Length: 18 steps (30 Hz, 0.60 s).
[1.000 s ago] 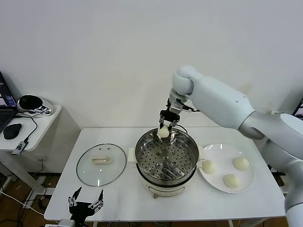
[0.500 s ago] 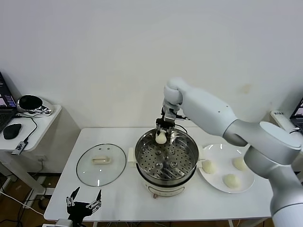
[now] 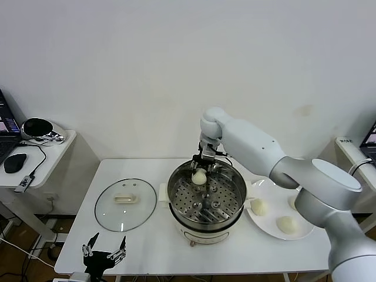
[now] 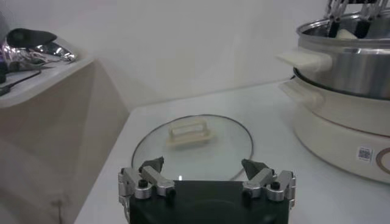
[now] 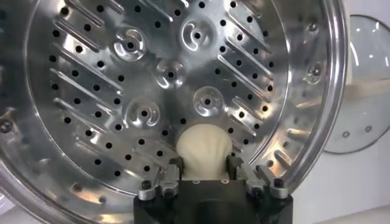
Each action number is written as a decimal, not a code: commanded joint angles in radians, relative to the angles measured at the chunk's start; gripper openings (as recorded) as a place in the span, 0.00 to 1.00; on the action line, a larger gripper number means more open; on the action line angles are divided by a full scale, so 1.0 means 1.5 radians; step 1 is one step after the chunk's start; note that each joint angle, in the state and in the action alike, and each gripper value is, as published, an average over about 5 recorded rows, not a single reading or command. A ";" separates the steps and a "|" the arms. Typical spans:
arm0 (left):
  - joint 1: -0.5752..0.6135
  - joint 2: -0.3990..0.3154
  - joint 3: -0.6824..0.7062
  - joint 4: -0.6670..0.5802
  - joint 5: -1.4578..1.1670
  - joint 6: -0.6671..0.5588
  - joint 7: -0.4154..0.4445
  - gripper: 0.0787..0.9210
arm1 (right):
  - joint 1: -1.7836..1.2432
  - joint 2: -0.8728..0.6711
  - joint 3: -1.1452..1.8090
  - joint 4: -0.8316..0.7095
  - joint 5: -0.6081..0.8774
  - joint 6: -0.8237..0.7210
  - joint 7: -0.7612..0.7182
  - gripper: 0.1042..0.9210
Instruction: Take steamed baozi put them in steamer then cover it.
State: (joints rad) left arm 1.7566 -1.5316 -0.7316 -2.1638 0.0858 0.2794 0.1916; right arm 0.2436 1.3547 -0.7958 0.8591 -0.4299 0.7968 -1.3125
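My right gripper (image 3: 200, 170) is opening to let go of a cream-white baozi (image 3: 199, 176) inside the steel steamer (image 3: 205, 200), low over the far left part of the perforated tray. In the right wrist view the baozi (image 5: 203, 150) sits between the fingers just above the tray (image 5: 152, 91). Three more baozi (image 3: 259, 207) lie on the white plate (image 3: 305, 229) to the steamer's right. The glass cover (image 3: 126, 204) lies flat on the table to the steamer's left; it also shows in the left wrist view (image 4: 192, 146). My left gripper (image 3: 106, 254) is open, parked above the table's front edge.
A side table (image 3: 35, 158) with a mouse, cables and a shiny headset stands at far left. The steamer's cream base and side handle (image 4: 304, 61) show in the left wrist view. The white wall runs behind the table.
My right gripper has moved down and slightly left with the baozi, from above the steamer's far rim into the pot. The left arm has barely moved.
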 commanded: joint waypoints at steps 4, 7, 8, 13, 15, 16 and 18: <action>-0.001 -0.001 0.000 0.002 0.001 0.000 0.001 0.88 | 0.041 -0.078 0.000 0.152 0.109 -0.130 -0.032 0.83; -0.001 -0.001 0.000 0.002 0.001 0.001 0.003 0.88 | 0.074 -0.143 -0.009 0.236 0.155 -0.208 -0.043 0.87; -0.001 -0.001 0.000 0.001 0.001 0.002 0.004 0.88 | 0.086 -0.167 -0.013 0.256 0.173 -0.230 -0.045 0.88; -0.004 0.000 0.001 -0.002 -0.002 0.006 0.009 0.88 | 0.150 -0.296 -0.055 0.337 0.277 -0.388 -0.050 0.88; -0.005 0.002 0.002 -0.002 -0.004 0.007 0.009 0.88 | 0.172 -0.348 -0.077 0.366 0.315 -0.470 -0.053 0.88; -0.005 0.004 0.002 -0.002 -0.005 0.008 0.009 0.88 | 0.179 -0.371 -0.085 0.380 0.328 -0.513 -0.056 0.88; -0.004 0.009 0.003 -0.002 -0.006 0.009 0.009 0.88 | 0.183 -0.420 -0.096 0.406 0.348 -0.608 -0.059 0.88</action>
State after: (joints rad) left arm 1.7511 -1.5189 -0.7279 -2.1666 0.0754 0.2939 0.2051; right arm 0.4100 1.0138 -0.8665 1.2499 -0.1150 0.3287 -1.3801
